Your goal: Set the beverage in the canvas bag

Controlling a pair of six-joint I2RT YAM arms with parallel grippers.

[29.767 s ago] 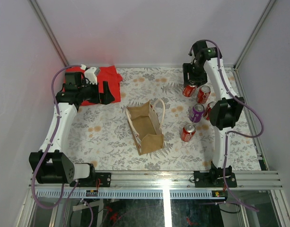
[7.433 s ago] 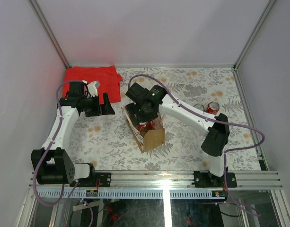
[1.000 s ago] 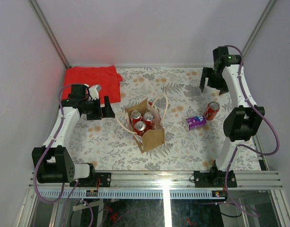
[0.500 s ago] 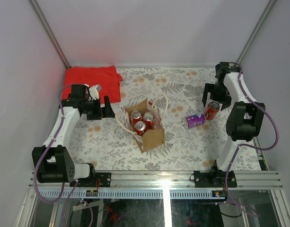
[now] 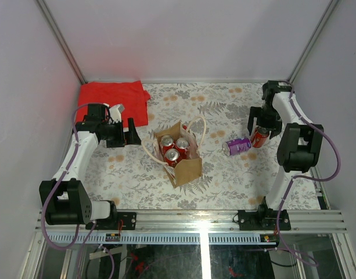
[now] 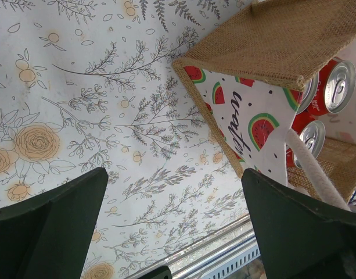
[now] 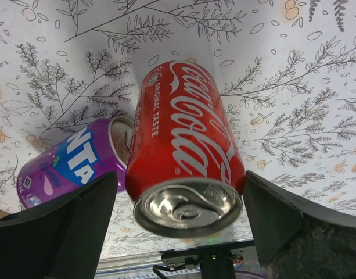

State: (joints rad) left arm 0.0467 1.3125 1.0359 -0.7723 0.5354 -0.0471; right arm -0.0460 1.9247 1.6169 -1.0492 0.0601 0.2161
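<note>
Down from the back right corner comes the right arm: a second ago it hung farther back over the flowered table (image 5: 224,110), and now the right gripper (image 5: 259,127) sits low around the upright red Coca-Cola can (image 5: 260,138). I read that as the reach for the next beverage being nearly finished, with only the squeeze and the lift left before the carry across.

In the right wrist view, the fingers are spread wide, one on each side of the can, with its silver top facing the camera. Nothing is gripped yet. A gap shows on one side, while the other finger looks very close to the can wall, and I cannot tell if it touches. The purple Fanta can (image 5: 238,146) lies on its side right against the Coca-Cola can, so a closing finger might nudge it.

The canvas bag (image 5: 188,171) stands open mid-table, well apart from this pair, with three red cans (image 5: 173,148) inside. The left gripper (image 6: 175,180) waits just beside the bag, spread open and holding nothing, near the red cloth (image 5: 117,96).
</note>
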